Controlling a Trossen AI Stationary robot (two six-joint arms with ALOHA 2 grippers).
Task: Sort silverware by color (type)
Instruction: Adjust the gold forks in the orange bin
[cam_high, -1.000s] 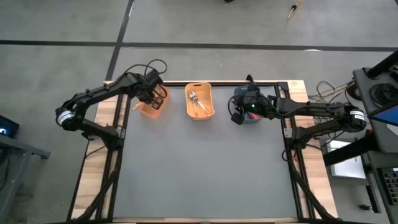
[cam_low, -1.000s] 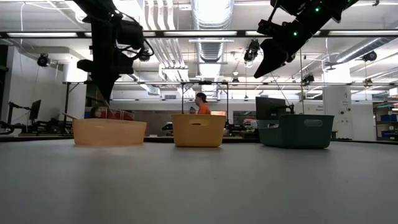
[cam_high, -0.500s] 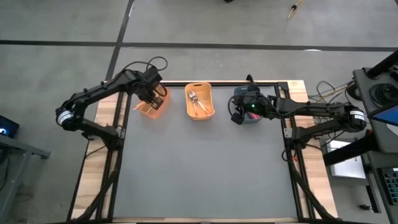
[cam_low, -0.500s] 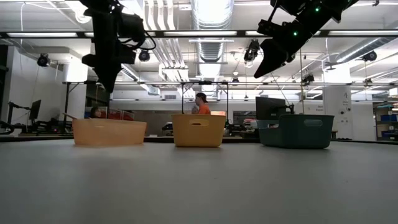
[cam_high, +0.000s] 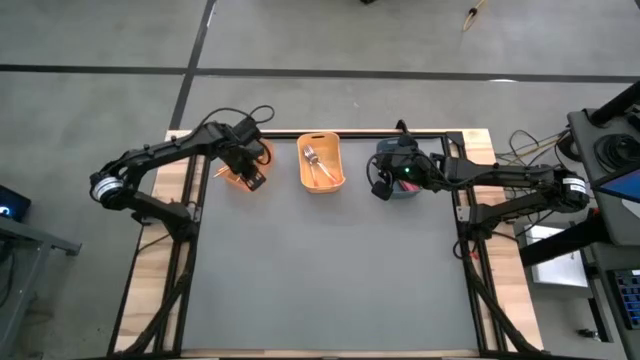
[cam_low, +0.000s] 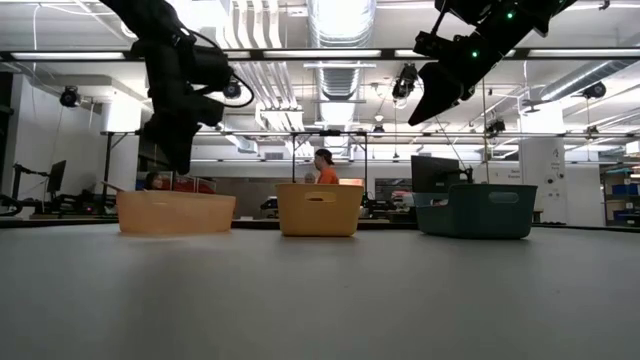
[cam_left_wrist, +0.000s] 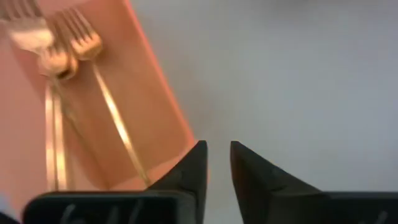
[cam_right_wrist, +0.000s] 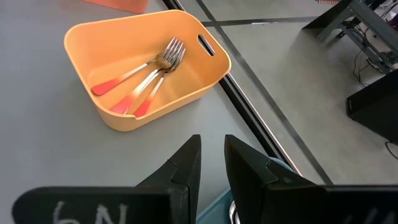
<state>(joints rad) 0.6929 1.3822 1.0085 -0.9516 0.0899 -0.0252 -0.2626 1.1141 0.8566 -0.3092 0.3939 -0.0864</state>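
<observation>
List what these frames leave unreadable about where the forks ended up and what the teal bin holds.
- Teal bin contents: hidden by the right gripper in the high view, by the bin wall in the low view.
- Gold forks: handle ends cut off at the left wrist view's edge, so their count is unsure.
- Peach bin: partly covered by the left gripper in the high view.

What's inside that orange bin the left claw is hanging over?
Gold forks lie side by side in the orange bin, tines at one end. The left claw sits at the bin's edge. The far ends of their handles run out of the wrist view, unseen.
</observation>
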